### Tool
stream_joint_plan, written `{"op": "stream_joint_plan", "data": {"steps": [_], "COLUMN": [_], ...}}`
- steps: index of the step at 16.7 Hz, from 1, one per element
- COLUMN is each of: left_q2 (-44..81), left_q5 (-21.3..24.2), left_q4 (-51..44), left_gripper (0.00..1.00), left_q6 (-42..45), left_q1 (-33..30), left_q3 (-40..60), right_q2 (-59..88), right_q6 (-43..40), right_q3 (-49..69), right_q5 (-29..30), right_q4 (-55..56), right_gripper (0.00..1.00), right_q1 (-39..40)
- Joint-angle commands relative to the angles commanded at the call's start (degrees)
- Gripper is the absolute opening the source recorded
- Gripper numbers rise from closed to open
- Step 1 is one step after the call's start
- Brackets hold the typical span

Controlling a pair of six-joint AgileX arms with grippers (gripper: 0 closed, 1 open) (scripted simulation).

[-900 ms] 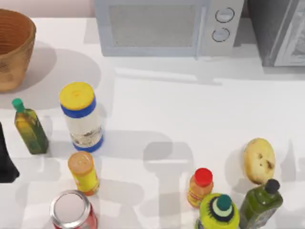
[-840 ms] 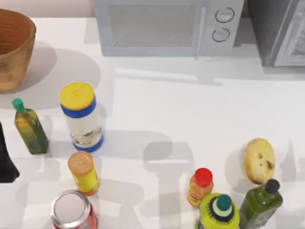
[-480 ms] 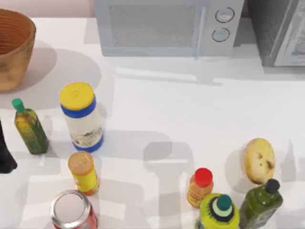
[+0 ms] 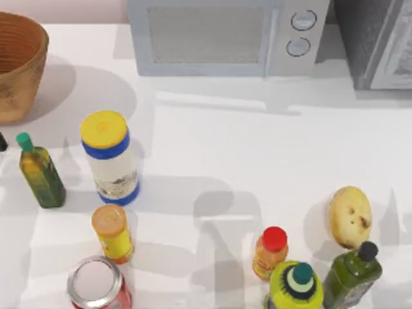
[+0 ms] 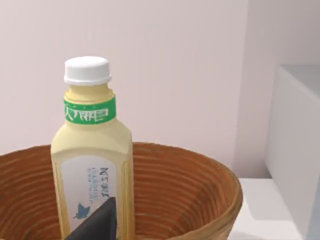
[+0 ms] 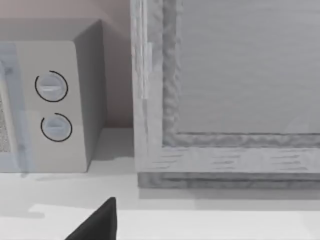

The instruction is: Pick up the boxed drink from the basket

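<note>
Top view: basket (image 4: pixel 19 64) at table's far left edge, jar (image 4: pixel 109 156) nearby. Left wrist view: drink (image 5: pixel 92 165) upright in basket (image 5: pixel 200 185), left gripper close; finger spread unclear. Right arm parked by microwave (image 6: pixel 55 100). Judged: approach done, grasp & lift left.

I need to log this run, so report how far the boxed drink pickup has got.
Done: the left arm has reached the basket at the table's far left, and its wrist camera faces the boxed drink, which stands upright inside the basket. In hand: lining up on the drink; a dark fingertip shows in front of it, grip uncertain. Left: closing on it and lifting it out.
</note>
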Motion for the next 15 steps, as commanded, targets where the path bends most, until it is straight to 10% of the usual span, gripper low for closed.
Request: {"op": "stream_joint_plan", "data": {"steps": [15], "left_q2": [64.18], "left_q5": [11.04], "left_q4": [39.07], "left_gripper": [1.00], "left_q6": [0.47], "left_q1": [9.65], "left_q3": [24.50], "right_q2": [0.00], "right_q6": [0.00], "right_q3": [0.00], "right_q5": [0.00], "right_q4": [0.00], "right_gripper": [1.00], "right_q1": [0.00]}}
